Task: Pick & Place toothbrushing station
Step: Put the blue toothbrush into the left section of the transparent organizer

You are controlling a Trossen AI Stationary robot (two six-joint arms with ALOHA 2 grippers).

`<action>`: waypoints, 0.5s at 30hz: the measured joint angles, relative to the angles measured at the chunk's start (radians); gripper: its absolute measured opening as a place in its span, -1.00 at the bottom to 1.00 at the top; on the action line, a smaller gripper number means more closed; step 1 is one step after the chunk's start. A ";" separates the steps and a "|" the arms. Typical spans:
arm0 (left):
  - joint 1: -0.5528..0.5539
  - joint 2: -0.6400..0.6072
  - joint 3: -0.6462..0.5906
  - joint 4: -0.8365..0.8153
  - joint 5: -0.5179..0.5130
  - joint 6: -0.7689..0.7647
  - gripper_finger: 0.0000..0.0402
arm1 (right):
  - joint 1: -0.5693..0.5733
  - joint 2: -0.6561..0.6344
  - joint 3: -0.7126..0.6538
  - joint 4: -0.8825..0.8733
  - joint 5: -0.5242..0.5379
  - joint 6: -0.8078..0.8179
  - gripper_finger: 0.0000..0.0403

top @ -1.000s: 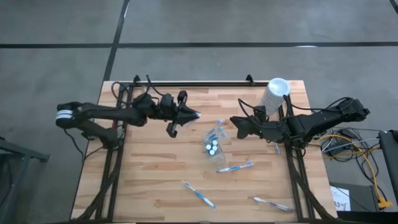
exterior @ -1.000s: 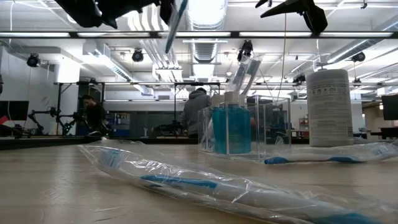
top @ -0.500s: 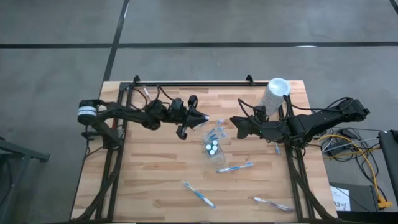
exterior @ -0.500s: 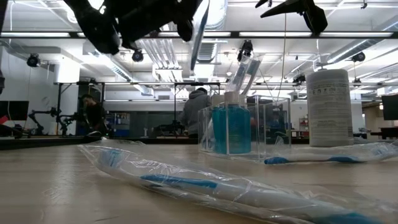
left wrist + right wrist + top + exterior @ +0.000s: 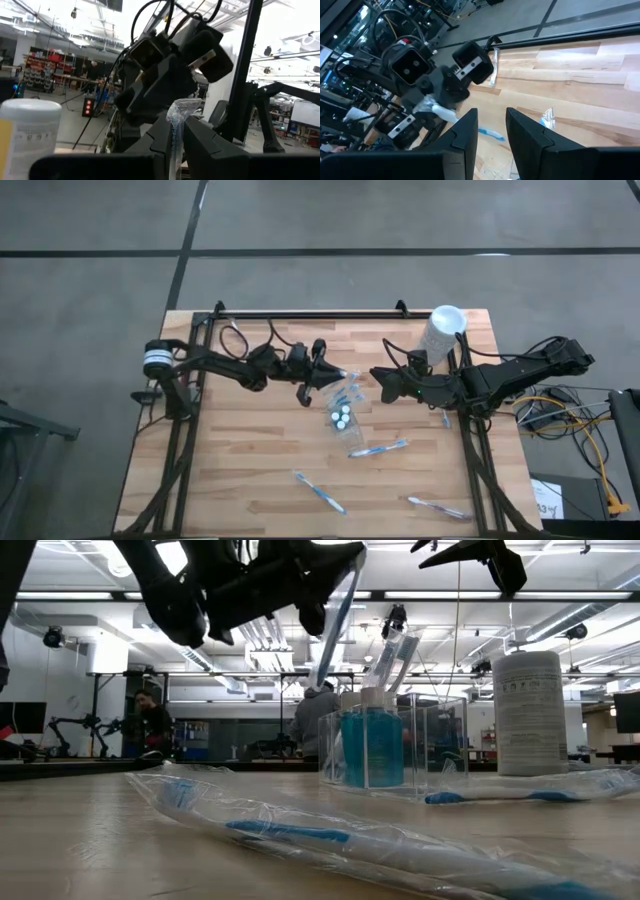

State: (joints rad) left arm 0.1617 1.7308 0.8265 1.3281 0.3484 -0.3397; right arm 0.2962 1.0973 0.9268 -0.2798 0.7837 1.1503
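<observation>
My left gripper point(image 5: 325, 371) hangs over the table's middle, shut on a wrapped blue-and-white toothbrush point(image 5: 335, 625), just left of a clear holder point(image 5: 345, 402). The holder stands on the table with blue white-capped tubes point(image 5: 370, 745) and toothbrushes point(image 5: 395, 650) upright inside it. My right gripper point(image 5: 380, 383) hovers to the right of the holder, open, with nothing between its fingers point(image 5: 470, 127). More wrapped toothbrushes lie flat on the table, among them one point(image 5: 378, 449) near the holder and two point(image 5: 320, 492) point(image 5: 438, 507) toward the near edge. My left gripper pinches the wrapped toothbrush between its two fingers near its upper end, and the crinkled wrap point(image 5: 177, 107) sticks out past the fingers. The fingers reach about level from the table's left and lie across the brush. The brush hangs steeply slanted, its lower end point(image 5: 316, 675) clear of table and holder.
A tall white cylinder point(image 5: 441, 332) stands at the far right corner, behind my right arm. A black rail point(image 5: 310, 314) runs along the far edge. People point(image 5: 150, 725) show in the room beyond the table. Bare wood lies on the near left point(image 5: 220, 470).
My left gripper has gone toward the table's right edge and down, toward the clear holder, staying shut on the toothbrush. The brush has come along with it, still slanted, and its lower end now hangs close beside the holder's top. My right gripper has kept still.
</observation>
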 joint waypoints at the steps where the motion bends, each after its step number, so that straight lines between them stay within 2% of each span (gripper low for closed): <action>1: 0.000 0.008 0.000 0.004 0.000 -0.001 -0.80 | 0.000 0.000 0.000 0.000 0.000 0.002 -0.52; 15: -0.018 0.106 0.048 0.045 -0.001 -0.114 -0.80 | 0.000 0.000 0.000 0.000 0.000 0.000 -0.52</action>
State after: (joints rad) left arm 0.1439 1.8364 0.8748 1.3730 0.3470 -0.4534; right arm 0.2958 1.0973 0.9268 -0.2800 0.7837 1.1506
